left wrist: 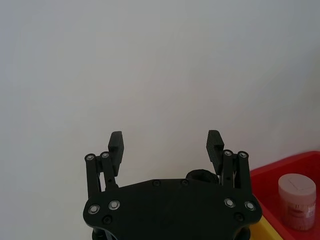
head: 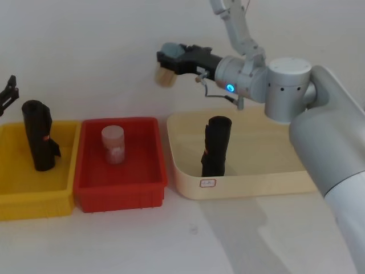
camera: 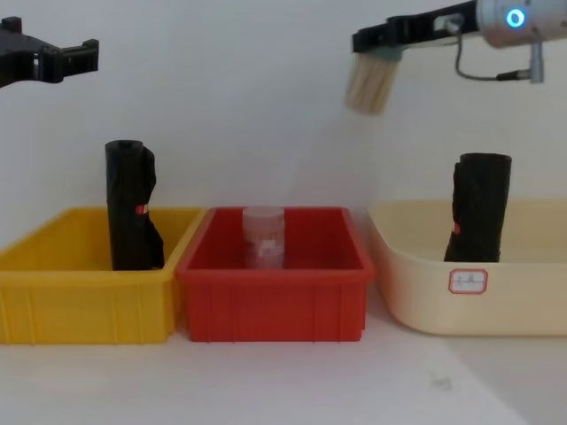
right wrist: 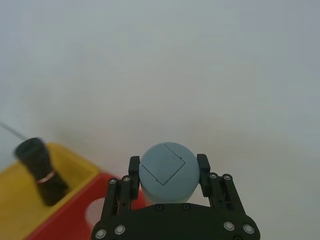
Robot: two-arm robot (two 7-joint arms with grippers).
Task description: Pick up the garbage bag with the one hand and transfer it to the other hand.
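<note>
My left gripper [camera: 66, 55] hangs wide open above the bag [head: 39, 136] standing in the yellow bin [head: 11, 197]; right gripper [head: 165, 64] clamps a jar [camera: 370, 84]. Pickup is pending: I'd descend.

the yellow bin [camera: 84, 301] holds one upright black roll [camera: 131, 217] near its right wall, leaving open room to the roll's left. the red bin [camera: 275, 292] has a clear jar [camera: 263, 235] at its middle. the cream tub [camera: 461, 297] has another black roll [camera: 478, 208] by its front wall, with free space behind.
</note>
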